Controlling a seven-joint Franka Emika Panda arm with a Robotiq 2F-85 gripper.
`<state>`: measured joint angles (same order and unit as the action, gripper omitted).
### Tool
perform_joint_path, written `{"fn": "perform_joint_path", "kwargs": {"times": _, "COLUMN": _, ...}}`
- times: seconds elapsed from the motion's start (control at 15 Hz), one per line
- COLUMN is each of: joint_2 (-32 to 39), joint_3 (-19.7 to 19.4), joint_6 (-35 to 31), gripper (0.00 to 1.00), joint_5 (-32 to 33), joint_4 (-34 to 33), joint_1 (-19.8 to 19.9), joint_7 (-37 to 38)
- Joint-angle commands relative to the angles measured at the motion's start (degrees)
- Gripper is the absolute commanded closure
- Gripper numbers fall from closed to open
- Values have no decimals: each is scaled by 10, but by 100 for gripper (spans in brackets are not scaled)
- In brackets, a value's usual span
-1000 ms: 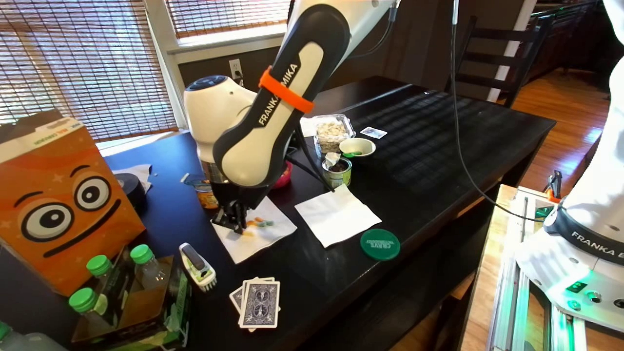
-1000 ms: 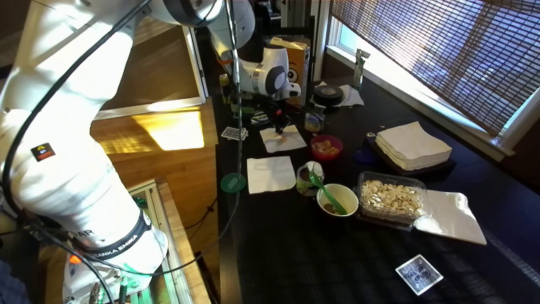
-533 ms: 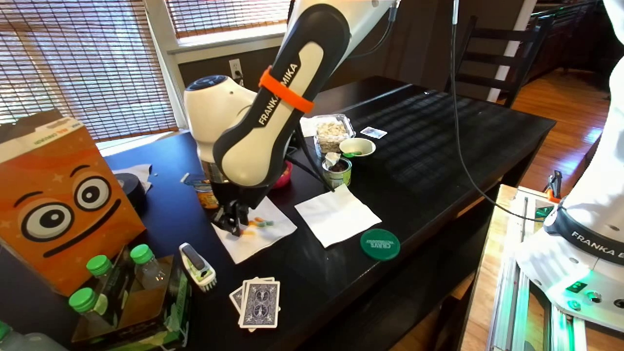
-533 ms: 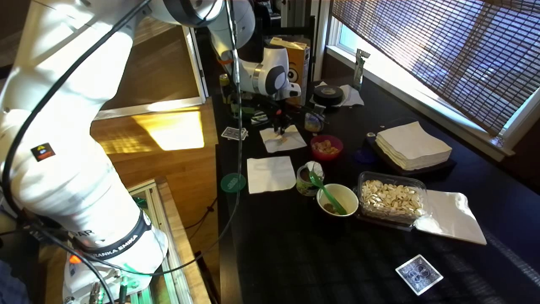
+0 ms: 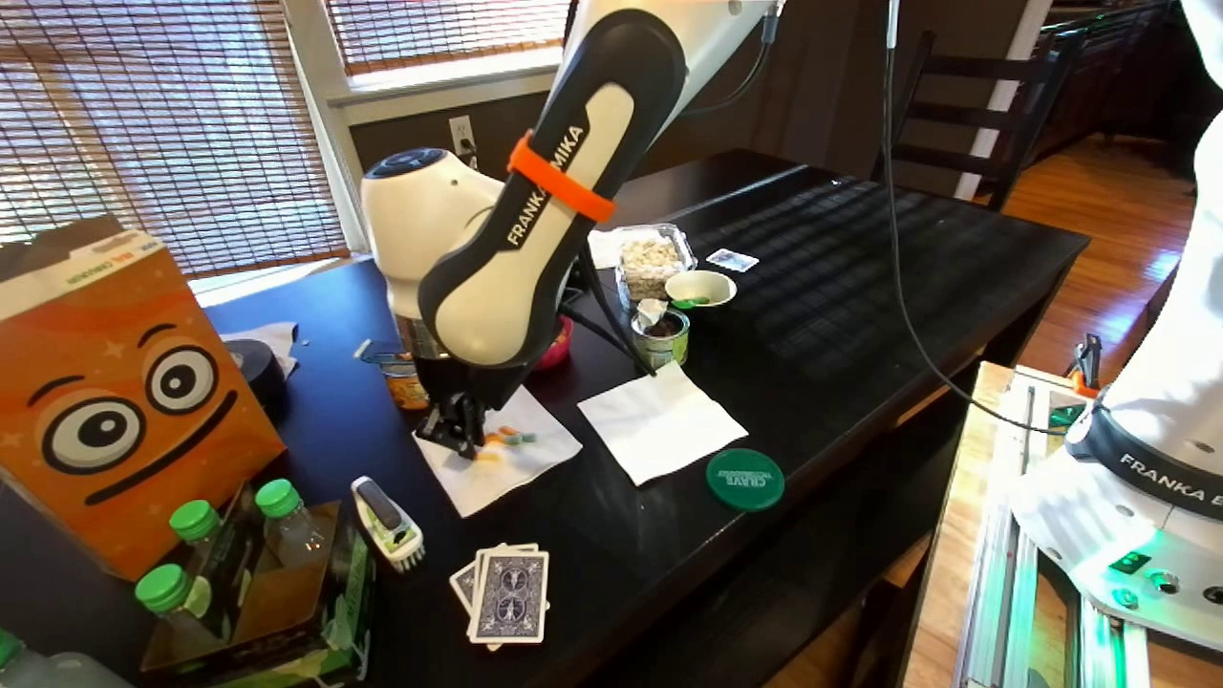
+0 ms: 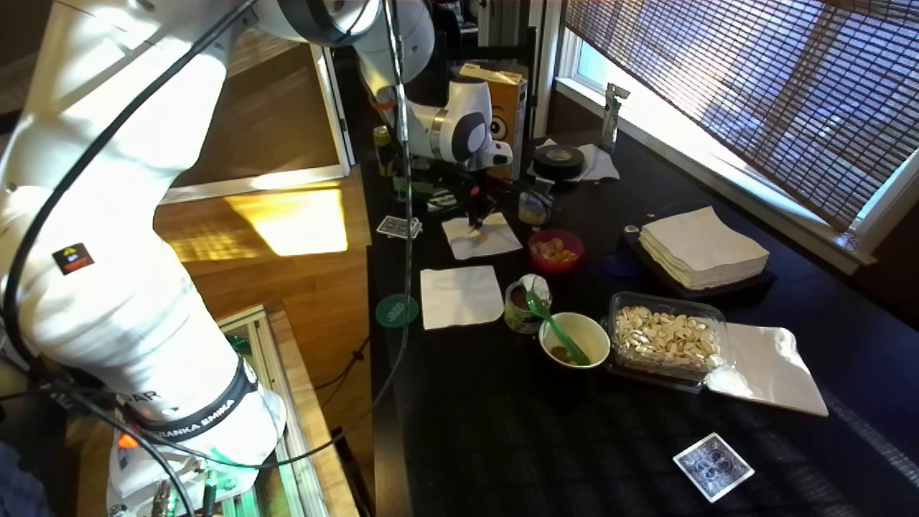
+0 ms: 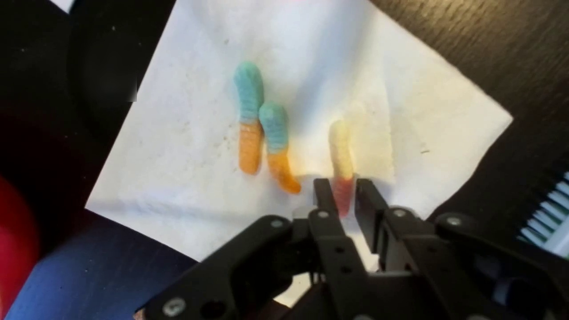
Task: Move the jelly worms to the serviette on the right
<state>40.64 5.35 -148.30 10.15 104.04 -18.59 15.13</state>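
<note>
Two blue-green and orange jelly worms lie side by side on a white napkin. A yellow and red jelly worm lies apart on the same napkin. My gripper points down at the napkin, its fingers a narrow gap apart on either side of the red end. Small gaps show between worm and fingers. In both exterior views the gripper is low over that napkin. The serviette on the right lies flat and bare beside it.
A red bowl, an opened can, a jar and a green lid stand around the napkins. A brush, playing cards, a bottle carton and an orange box lie nearer that camera.
The gripper stays in place over the napkin between the frames; how its fingers' spacing changes is hard to read. The worms and the serviette on the right have not visibly moved.
</note>
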Motion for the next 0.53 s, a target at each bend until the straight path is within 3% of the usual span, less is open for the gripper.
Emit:
{"fn": "perform_joint_path", "kwargs": {"times": 0.0, "joint_2": 7, "joint_3": 1, "joint_6": -4, "gripper": 98, "joint_5": -20, "joint_4": -6, "joint_1": 3, "joint_7": -16}}
{"fn": "perform_joint_path", "kwargs": {"times": 0.47, "joint_2": -1, "joint_3": -1, "joint_6": -7, "gripper": 99, "joint_5": -28, "joint_4": -1, "joint_1": 2, "joint_7": -12}}
